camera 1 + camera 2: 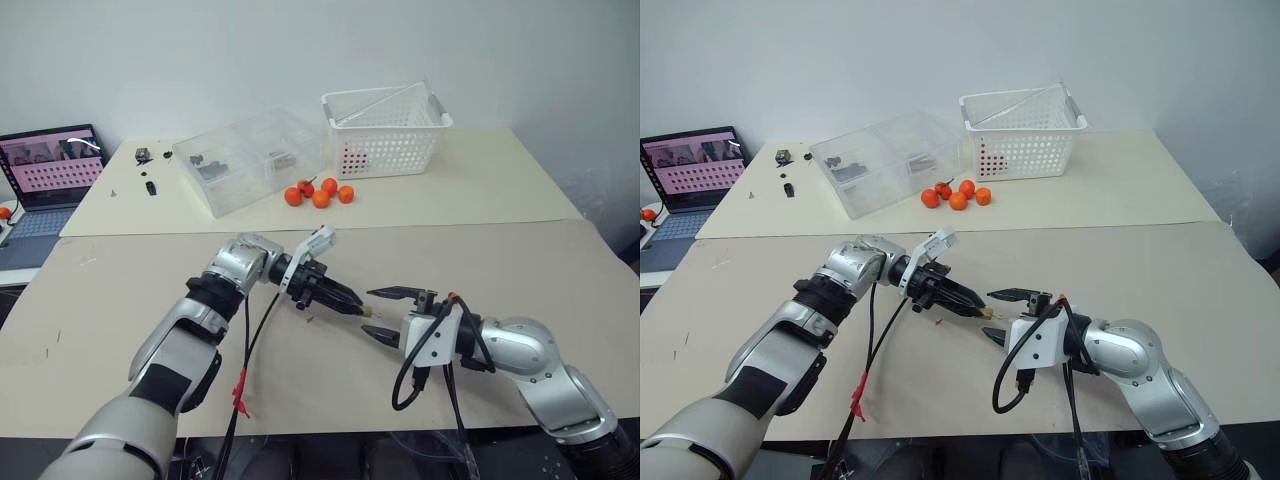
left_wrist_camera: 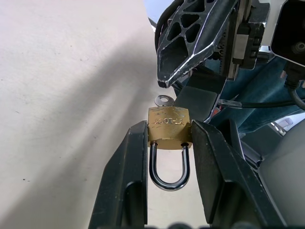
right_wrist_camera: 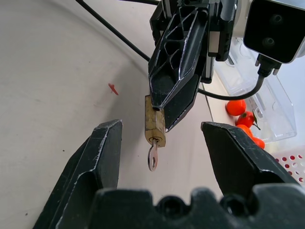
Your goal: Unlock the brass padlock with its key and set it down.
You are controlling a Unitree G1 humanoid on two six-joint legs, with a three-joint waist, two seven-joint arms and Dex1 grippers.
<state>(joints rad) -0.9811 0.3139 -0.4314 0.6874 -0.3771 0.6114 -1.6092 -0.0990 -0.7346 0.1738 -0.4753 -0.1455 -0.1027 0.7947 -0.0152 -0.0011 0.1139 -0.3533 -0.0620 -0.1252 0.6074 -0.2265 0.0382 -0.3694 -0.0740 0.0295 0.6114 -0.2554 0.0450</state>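
The brass padlock (image 2: 169,128) is clamped by its body between my left gripper's fingers (image 2: 128,171), a little above the tan table (image 1: 500,260). Its silver shackle (image 2: 169,183) points back toward the wrist and looks closed. The key (image 3: 152,157) sticks out of the keyhole at the lock's free end. My left gripper (image 1: 352,305) is shut on the padlock and points toward my right gripper (image 1: 386,313). The right gripper is open, one finger (image 3: 102,152) on either side of the key without touching it.
At the back of the table stand a white basket (image 1: 385,130) and a clear plastic box (image 1: 250,160), with several orange fruits (image 1: 320,192) in front of them. A laptop (image 1: 50,165) sits at the far left, small dark parts (image 1: 147,170) beside it. Black cables (image 1: 250,340) hang from both wrists.
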